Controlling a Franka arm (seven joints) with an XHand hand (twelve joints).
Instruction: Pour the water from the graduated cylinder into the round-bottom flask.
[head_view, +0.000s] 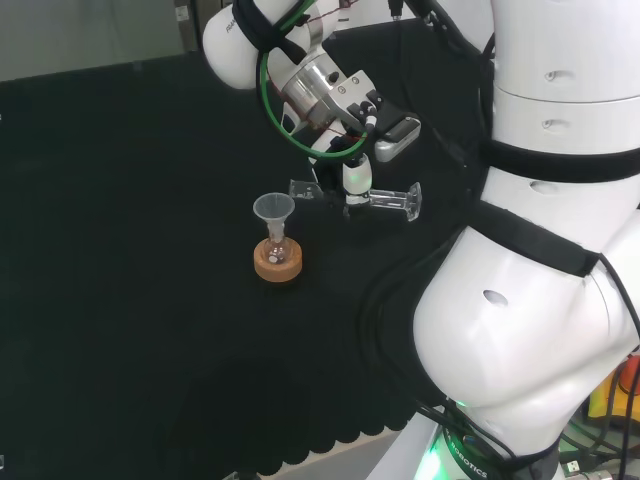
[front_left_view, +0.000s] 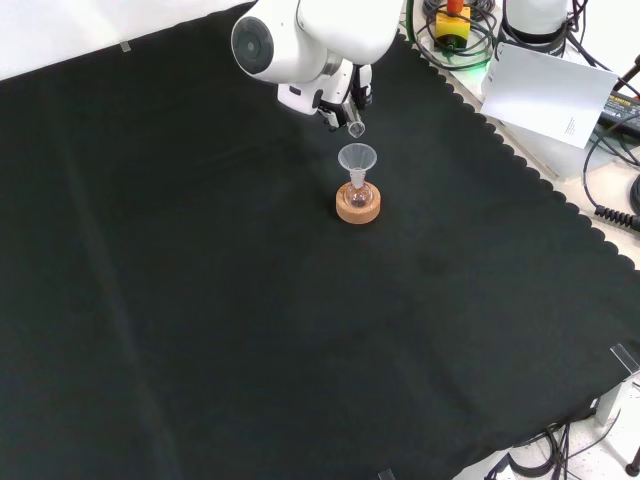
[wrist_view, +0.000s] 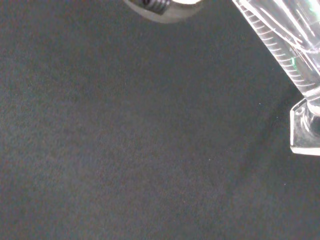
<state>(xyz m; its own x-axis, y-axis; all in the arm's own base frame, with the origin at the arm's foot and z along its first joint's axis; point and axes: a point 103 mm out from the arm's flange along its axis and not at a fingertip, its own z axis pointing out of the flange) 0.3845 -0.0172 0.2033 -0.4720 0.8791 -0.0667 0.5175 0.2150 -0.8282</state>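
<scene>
Front view: nearest the camera, a cork ring stand is seen on the black cloth, and the small round-bottom flask is seated on it with a clear funnel set in its neck. Just beyond and above the funnel, the mouth of the graduated cylinder is held close to the funnel's rim. Head view: the cylinder is seen lying nearly level in the air, its mouth beside the funnel and its foot turned toward the arm. It is gripped about its middle by the hand, whose fingers are closed round it. Whether water is running cannot be told.
</scene>
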